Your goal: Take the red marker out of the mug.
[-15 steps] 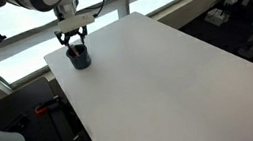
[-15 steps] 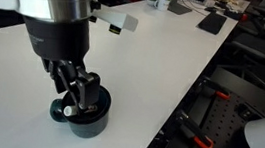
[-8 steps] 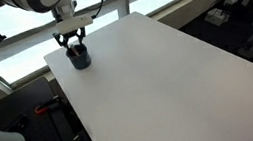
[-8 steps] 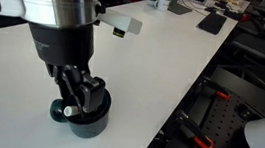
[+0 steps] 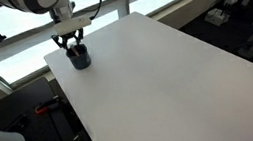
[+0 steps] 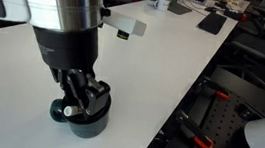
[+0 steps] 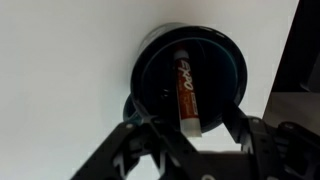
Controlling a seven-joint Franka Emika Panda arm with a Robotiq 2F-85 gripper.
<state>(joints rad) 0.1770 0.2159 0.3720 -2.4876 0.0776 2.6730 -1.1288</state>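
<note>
gripper (image 7: 192,135): jaws spread wide, nothing held. you have it directly above the mug (image 7: 143,65), whose mouth takes up the middle of the wrist view. in an exterior view the gripper (image 6: 78,96) looks lowered to about the mug's rim; how deep it reaches inside, cannot tell.

reading across the mug, left to right, wrist view:
- mug's left wall, with one of the fingers (image 7: 135,150) just beside it
- a clear gap
- red marker (image 7: 184,88), inside the mug, about its middle, a touch right of centre
- a second gap
- the other finger, near the mug's right wall

the marker touches neither finger, as far as the view shows.

the relation that matters: the marker's long axis runs from the mug's far wall toward its near wall, only slightly slanted. its near end falls between your two fingers. the closing line runs from the mug's left wall to its right wall, so it crosses that axis nearly square.

judgement: you likely need no wrist turn, just a short descent and a close on the near end. the marker seems to lean on the mug's wall, so it may pivot when first touched. the fingers sit close to both walls and could drag the mug.
</note>
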